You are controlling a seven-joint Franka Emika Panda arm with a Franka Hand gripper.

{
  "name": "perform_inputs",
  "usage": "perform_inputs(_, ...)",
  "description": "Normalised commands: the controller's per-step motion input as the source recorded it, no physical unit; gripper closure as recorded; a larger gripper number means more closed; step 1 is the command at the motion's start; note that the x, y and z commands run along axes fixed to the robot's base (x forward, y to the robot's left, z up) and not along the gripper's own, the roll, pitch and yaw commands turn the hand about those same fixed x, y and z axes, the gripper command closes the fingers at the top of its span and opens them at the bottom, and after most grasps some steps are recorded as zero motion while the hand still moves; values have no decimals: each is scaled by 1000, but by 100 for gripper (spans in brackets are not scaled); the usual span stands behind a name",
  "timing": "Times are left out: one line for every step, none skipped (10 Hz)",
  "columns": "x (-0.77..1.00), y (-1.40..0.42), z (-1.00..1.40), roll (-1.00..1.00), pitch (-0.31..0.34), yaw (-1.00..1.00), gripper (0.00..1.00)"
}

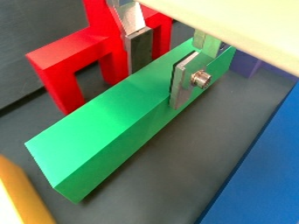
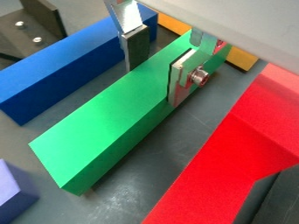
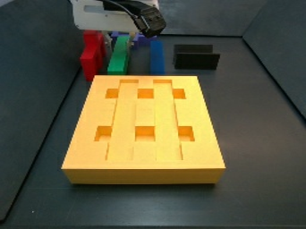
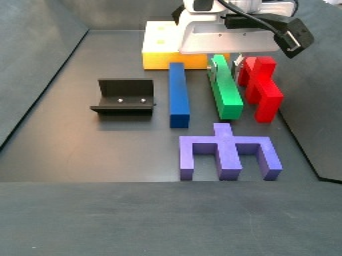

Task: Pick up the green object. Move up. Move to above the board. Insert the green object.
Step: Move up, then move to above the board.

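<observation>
Straddling the green object (image 1: 111, 131), our gripper (image 1: 162, 63) has one silver finger (image 1: 187, 77) on each long side of the bar, near its middle, in both wrist views. The pads seem to sit against the green faces and to be pressing, not merely alongside, so the grip seems to hold. We judge that the jaws are set across the narrow width because that is the only span they can take.

The green object (image 4: 225, 86) is slightly above the dark floor, apparently just lifted. It is between the blue bar (image 4: 178, 93) and the red block (image 4: 261, 88), close to both, which leaves the fingers little room. In a side view the board (image 3: 146, 130) lies well apart, nearer that camera, with its square holes open upward. The fixture (image 4: 124, 96) and a purple piece (image 4: 227, 155) stand clear of the path.
</observation>
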Motion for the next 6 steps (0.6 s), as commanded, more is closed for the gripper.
perform_inputs(-14,-80,778,-3,25,-47,100)
perform_inputs(-34,-54,560,6,39,-41,100)
perform_inputs(-10,-24,263,16,11,-25,100)
perform_inputs(0,0,1400,0,0,0,100)
perform_inputs(-11,3,1400,-3,27,9,100)
perform_inputs(-46,3,1400,3,33,3,100)
